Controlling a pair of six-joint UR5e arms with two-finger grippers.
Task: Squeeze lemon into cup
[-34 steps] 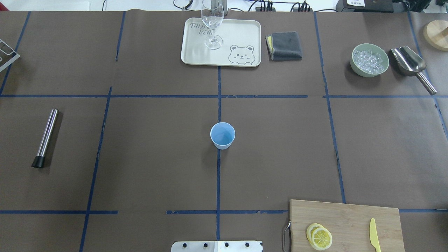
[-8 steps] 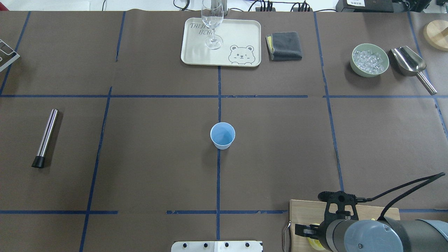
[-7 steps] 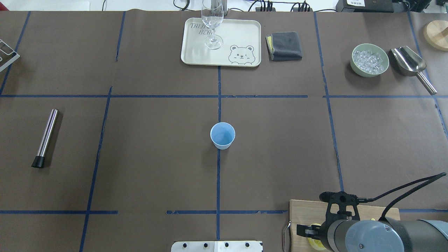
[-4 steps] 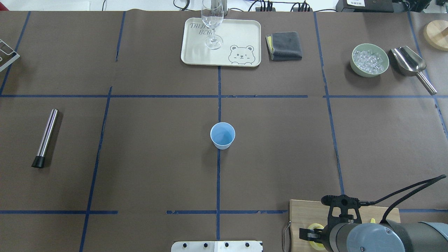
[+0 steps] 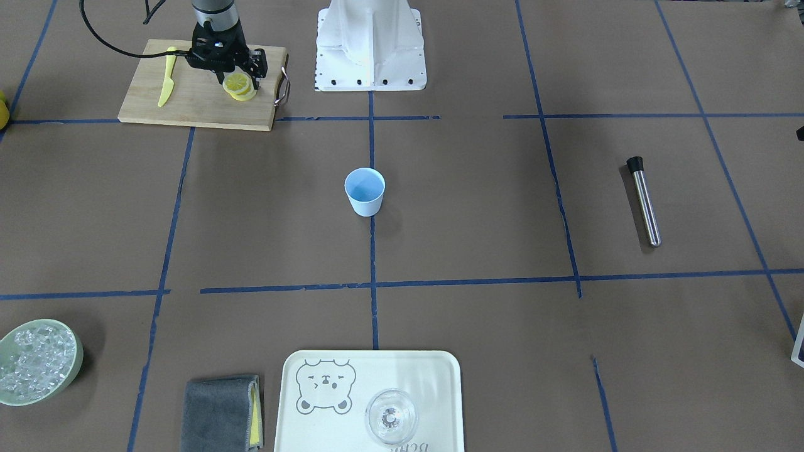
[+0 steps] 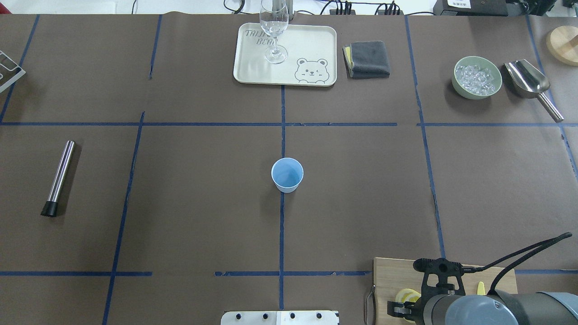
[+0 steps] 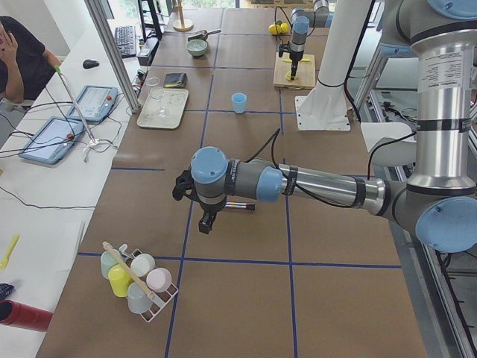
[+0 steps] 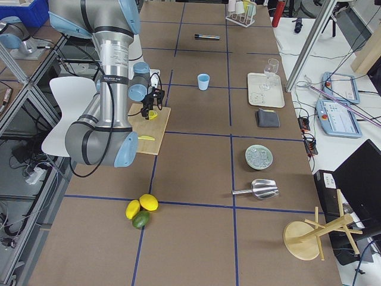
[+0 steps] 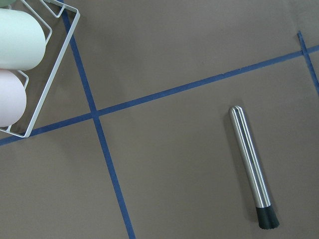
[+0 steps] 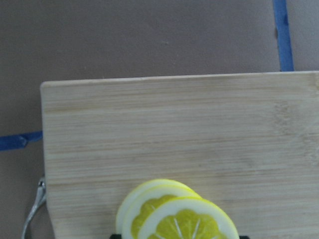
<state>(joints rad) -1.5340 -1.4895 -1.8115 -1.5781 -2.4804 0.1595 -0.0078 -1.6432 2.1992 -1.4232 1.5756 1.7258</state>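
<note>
Left gripper (image 7: 204, 226): hung pointing down over the table's (image 6: 203, 216) left end. It showed only in the left side view, so whether it was released or clenched could not be told.
Steel muddler (image 6: 58, 176): lay flat on the brown paper with its black cap toward the robot, touching nothing.
Cup (image 6: 287, 175): stood upright and mouth up at the table's centre, on the middle blue tape line. It was well apart from the board, with no gripper near it.
Tray (image 6: 311, 40): sat at the far edge, with a wine glass (image 6: 274, 27) upright on its left part.
Grey cloth (image 6: 366, 58): lay folded just beside the tray's right side.
Cutting board (image 6: 397, 271): lay on the near right, in front of the robot's right arm.
Lemon (image 10: 174, 216): three slices showed, overlapping, lying on the board near its metal-handled end.
Right gripper (image 5: 241, 73): hung low over the slices, pointing down. Its jaws were released and spread, and the wrist view showed one dark tip at each side of the stack.
Yellow knife (image 5: 165, 85): lay on the same board, on the far side of the gripper from the slices.
Green bowl (image 6: 472, 95): held ice at the far right.
Metal scoop (image 6: 528, 79): lay just beside the bowl.
</note>
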